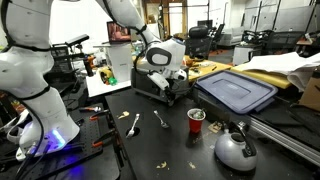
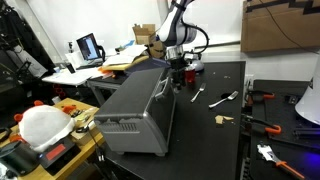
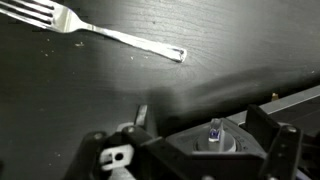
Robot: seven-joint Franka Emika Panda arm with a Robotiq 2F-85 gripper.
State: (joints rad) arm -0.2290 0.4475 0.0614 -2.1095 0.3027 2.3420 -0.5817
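In an exterior view the claw [image 1: 166,88] hangs low near the frame's centre over the black desk [image 1: 180,155]. Two utensils [image 1: 161,119] lie just below it, and a red cup [image 1: 196,120] stands to their right. In an exterior view it sits at upper middle beside the far end of a silver oven [image 2: 140,110], with the utensils to its right. The wrist view shows a fork [image 3: 100,30] lying across the upper left, apart from the claw's dark body along the bottom edge; its fingers are spread.
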